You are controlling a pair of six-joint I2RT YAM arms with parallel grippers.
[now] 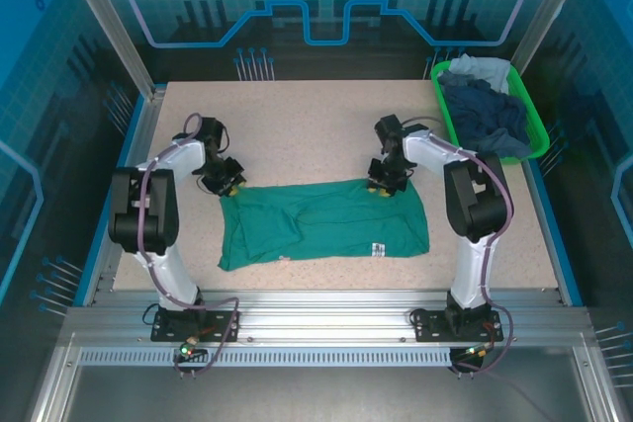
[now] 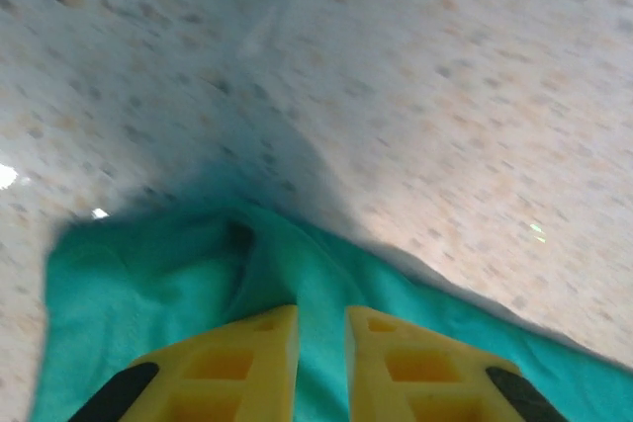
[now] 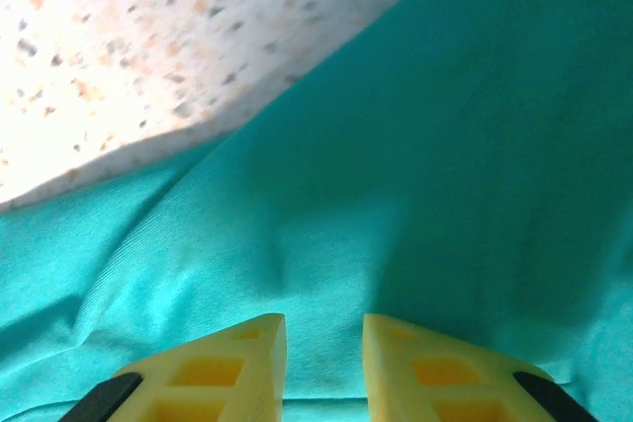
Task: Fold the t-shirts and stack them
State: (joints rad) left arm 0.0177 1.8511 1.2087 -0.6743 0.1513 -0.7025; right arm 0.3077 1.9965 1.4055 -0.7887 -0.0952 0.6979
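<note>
One teal-green t-shirt [image 1: 316,224] lay spread on the table [image 1: 297,126] between the arms, flattened into a rough rectangle with its white tag [image 1: 377,248] near the front edge. It looked at most partly folded, and nothing was stacked yet. The other t-shirts [image 1: 485,111], navy and pale grey-blue, sat heaped in the green basket [image 1: 447,98] at the far right corner, so most of the job remained. The left gripper [image 1: 226,183] stood at the shirt's far left corner, its jaws narrow with cloth in the gap. Whether it had bitten I could not tell. The right gripper [image 1: 384,187] sat on the far edge towards the right, jaws narrow over flat fabric. Bare tabletop lay open beyond the far edge. The basket was well apart, and the front edge lay near the table's rim.
</note>
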